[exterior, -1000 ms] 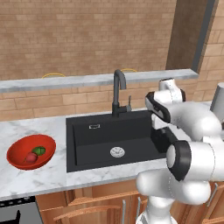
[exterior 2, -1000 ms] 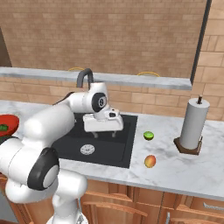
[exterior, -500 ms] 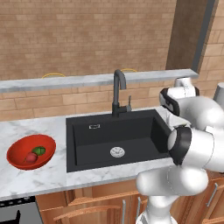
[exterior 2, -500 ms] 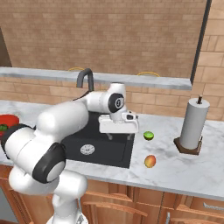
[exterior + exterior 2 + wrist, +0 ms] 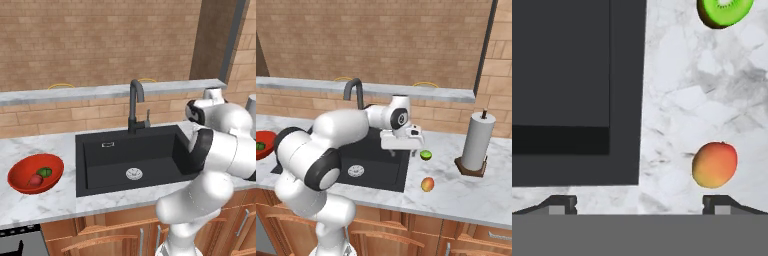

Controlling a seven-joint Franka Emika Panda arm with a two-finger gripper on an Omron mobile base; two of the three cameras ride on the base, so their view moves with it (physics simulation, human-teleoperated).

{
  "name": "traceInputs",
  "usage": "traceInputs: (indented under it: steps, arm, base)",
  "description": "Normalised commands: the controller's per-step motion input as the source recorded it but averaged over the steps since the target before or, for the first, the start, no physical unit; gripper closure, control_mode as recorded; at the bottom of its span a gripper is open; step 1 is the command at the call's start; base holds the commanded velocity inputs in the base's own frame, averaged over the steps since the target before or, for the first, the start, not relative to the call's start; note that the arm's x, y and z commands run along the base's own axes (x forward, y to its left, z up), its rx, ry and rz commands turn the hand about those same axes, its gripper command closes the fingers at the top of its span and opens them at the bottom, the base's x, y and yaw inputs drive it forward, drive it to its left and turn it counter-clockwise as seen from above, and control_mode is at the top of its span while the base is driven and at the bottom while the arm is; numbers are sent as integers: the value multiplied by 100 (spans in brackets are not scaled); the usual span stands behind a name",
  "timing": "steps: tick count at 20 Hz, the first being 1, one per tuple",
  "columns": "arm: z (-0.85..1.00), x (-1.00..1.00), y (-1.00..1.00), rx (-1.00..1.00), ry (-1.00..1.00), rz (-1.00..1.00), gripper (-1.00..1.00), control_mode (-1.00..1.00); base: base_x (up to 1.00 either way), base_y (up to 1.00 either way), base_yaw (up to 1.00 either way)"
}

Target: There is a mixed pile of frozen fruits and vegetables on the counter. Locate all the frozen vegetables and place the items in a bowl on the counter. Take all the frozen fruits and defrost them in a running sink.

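My gripper (image 5: 403, 152) hangs open and empty above the right rim of the black sink (image 5: 371, 160), just left of the two frozen fruits. The yellow-green ball (image 5: 426, 155) lies on the white marble counter (image 5: 456, 192) close to the gripper, and the orange-yellow oval (image 5: 427, 184) sits nearer the front edge. Looking down from the hand, the gripper (image 5: 639, 202) is over the sink's edge (image 5: 567, 85), with the oval (image 5: 714, 164) near one fingertip (image 5: 717, 201) and the green ball (image 5: 724, 11) farther off. The red bowl (image 5: 35, 172) holds the dull red piece (image 5: 35, 180) and the dark green piece (image 5: 44, 172).
A dark gooseneck faucet (image 5: 135, 102) rises behind the basin, and no water runs from it. A paper towel roll (image 5: 478, 142) on a wooden stand sits to the right of the fruits. A grey ledge (image 5: 100, 92) runs along the brick wall.
The arm has swung to the right, from over the basin to its right rim beside the fruits. The jaws stayed open and empty.
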Motion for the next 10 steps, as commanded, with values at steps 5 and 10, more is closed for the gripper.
traceInputs:
  steps: [5,10]
  arm:
    - [-6,57,-40,6,-11,0,-100,-100]
    - [-12,60,-36,2,-8,0,-100,-100]
  base:
    - [0,0,0]
    - [0,0,0]
